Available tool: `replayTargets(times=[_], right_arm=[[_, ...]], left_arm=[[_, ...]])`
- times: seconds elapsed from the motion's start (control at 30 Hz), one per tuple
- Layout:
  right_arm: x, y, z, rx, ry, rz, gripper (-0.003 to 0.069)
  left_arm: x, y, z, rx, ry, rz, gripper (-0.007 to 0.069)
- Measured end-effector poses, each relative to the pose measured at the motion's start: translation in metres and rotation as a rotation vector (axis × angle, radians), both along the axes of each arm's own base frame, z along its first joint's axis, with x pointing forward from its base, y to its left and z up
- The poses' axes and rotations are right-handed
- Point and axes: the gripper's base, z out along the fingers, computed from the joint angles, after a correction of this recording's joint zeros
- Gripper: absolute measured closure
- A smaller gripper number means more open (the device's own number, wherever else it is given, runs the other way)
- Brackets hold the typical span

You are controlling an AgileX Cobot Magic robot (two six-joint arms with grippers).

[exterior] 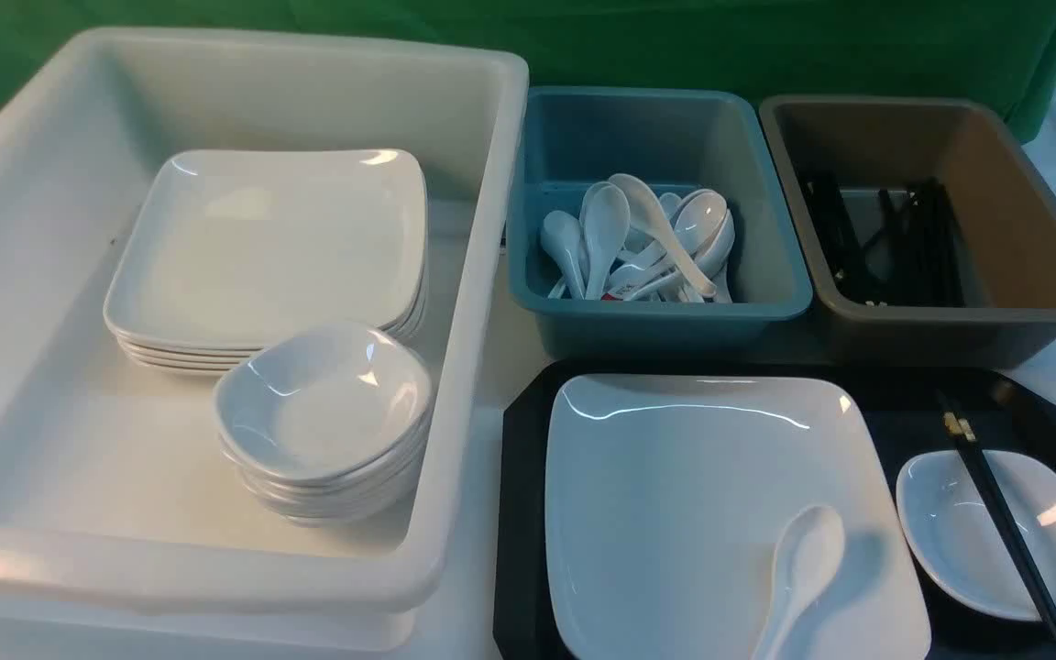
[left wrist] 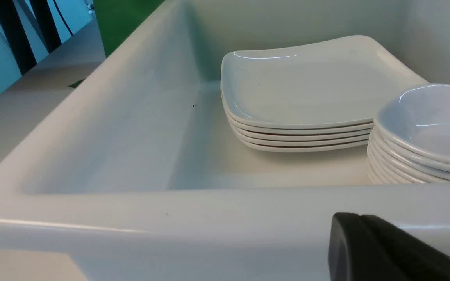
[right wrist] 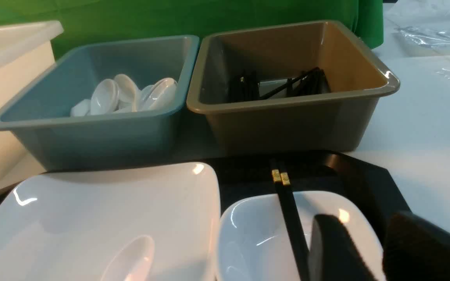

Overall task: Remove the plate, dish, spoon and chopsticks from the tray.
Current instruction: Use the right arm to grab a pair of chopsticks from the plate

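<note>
Chopsticks (exterior: 1000,515) across the dish (exterior: 940,518) on the tray (exterior: 519,513)

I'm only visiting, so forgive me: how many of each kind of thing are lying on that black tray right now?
Plate: 1
Dish: 1
Spoon: 1
Chopsticks: 2, one pair
Total: 5 pieces on the tray

My front camera looks down and forward over everything. Left wrist sits low outside the white bin (left wrist: 131,218); right wrist hangs back in front of the tray (right wrist: 256,234), facing the teal bin (right wrist: 92,136) and brown bin (right wrist: 287,121).
</note>
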Motion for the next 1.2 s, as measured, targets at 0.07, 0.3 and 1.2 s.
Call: replayTargets(times=[0.07,0.3,1.2], right_arm=[[0.0,0.0,0.0,0.001,0.0,0.0,0.0419],[0.0,0.0,0.0,0.001,0.0,0.0,0.0419],[0.0,0.0,0.0,0.0,0.0,0.0,0.0419]], left_arm=[[0.0,0.0,0.0,0.0,0.0,0.0,0.0617],[0.0,0.0,0.0,0.0,0.0,0.0,0.0617],[0.001,0.001,0.024,-0.555,-0.277,0.022,0.0617]])
